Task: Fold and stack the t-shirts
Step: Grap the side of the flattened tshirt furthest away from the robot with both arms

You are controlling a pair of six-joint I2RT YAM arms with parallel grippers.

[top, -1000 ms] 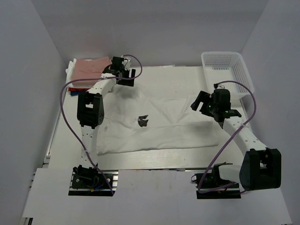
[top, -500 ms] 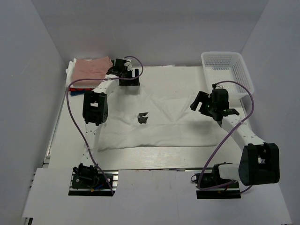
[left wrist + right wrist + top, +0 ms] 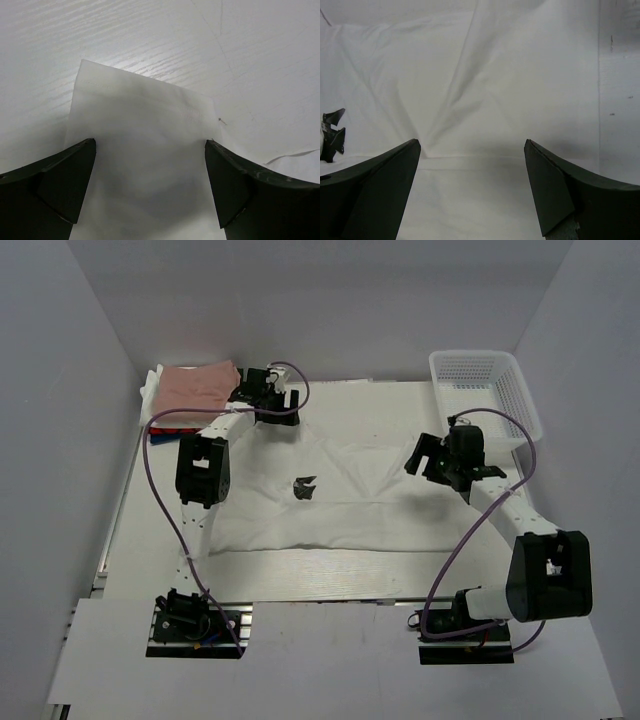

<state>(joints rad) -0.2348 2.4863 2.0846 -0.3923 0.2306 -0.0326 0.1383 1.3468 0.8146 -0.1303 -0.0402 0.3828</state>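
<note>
Left gripper [image 3: 149,155]: jaws apart, nothing held, straddling a flat flap [image 3: 140,135], likely a sleeve, of the white t-shirt [image 3: 340,520].

Right gripper [image 3: 472,152]: jaws apart, empty, above the shirt's 3 o'clock side.

The shirt lies spread mid-table with its print [image 3: 305,487] up.

Judgement: lower each jaw onto a cloth edge, pinch it squarely, and lift both sides together.

Room: pink t-shirt [image 3: 198,383] on the stack at 10 o'clock, near the left wrist. Basket [image 3: 500,390] at 2 o'clock. Table [image 3: 380,400] shows at 12 o'clock.
</note>
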